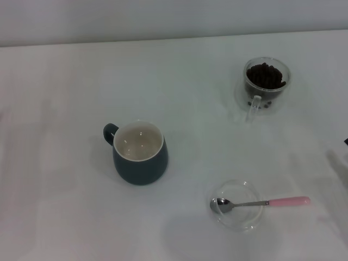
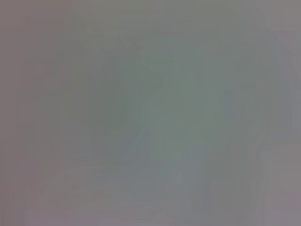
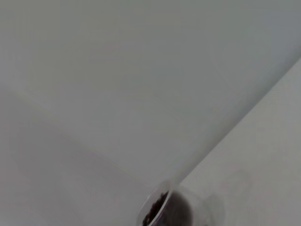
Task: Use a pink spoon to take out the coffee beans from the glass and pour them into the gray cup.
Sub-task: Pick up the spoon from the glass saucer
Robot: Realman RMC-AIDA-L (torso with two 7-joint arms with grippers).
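In the head view the pink spoon (image 1: 261, 203) lies with its metal bowl inside a shallow clear dish (image 1: 237, 205) and its pink handle pointing right. The glass (image 1: 266, 84) stands at the back right, filled with coffee beans (image 1: 265, 76). The gray cup (image 1: 139, 153), cream-white inside and with nothing in it, stands mid-table with its handle to the back left. The right wrist view catches the glass (image 3: 168, 209) with beans at its edge. Neither gripper shows in any view; a dark sliver (image 1: 346, 141) sits at the head view's right edge.
A white tabletop (image 1: 65, 190) runs to a pale wall at the back. The left wrist view shows only a blurred grey surface.
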